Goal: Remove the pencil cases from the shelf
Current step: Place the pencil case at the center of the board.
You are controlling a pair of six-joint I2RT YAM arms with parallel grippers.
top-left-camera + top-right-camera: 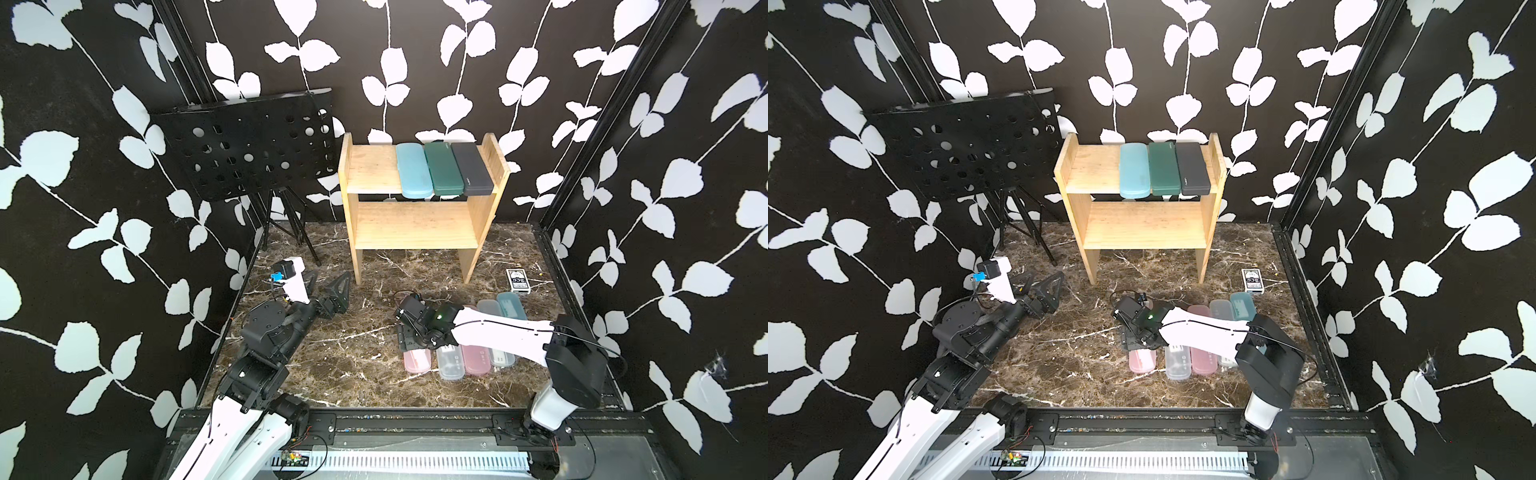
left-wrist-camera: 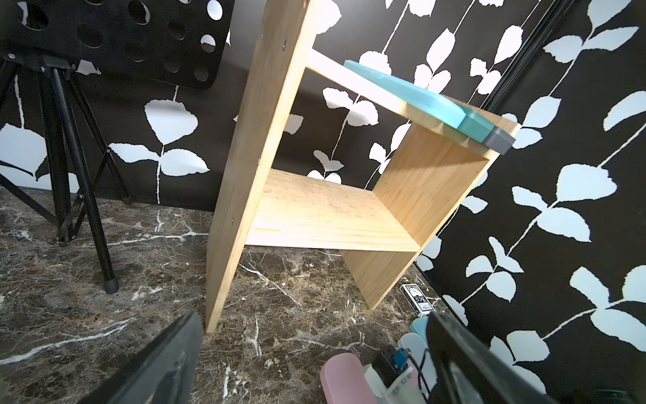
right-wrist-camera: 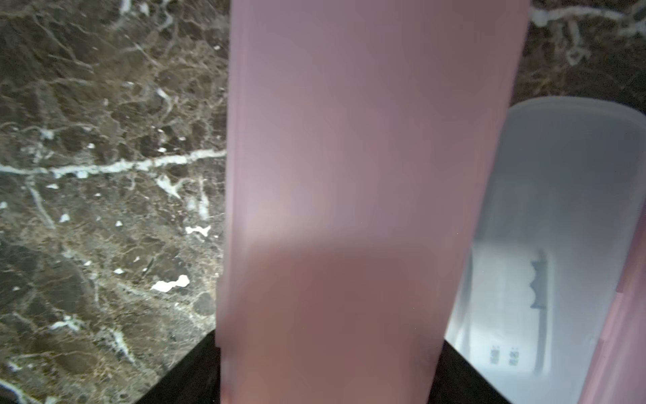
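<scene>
Pink pencil case (image 3: 367,175) is tilted just above the tabletop near the front edge, held by the right gripper (image 1: 409,340); best to set it down flat, then part fully and rise straight. The left gripper (image 1: 325,289) gapes.

Even, fairly bright light falls from above in both top views, leaving only a soft shadow under the top board of the shelf (image 1: 415,226), and the walls (image 1: 104,208) bow outward toward the frame edges. In the right wrist view the pink case (image 3: 367,140) is close and out of focus, its near end darkened by shadow, while the table (image 3: 105,175) beside it stays sharper.
</scene>
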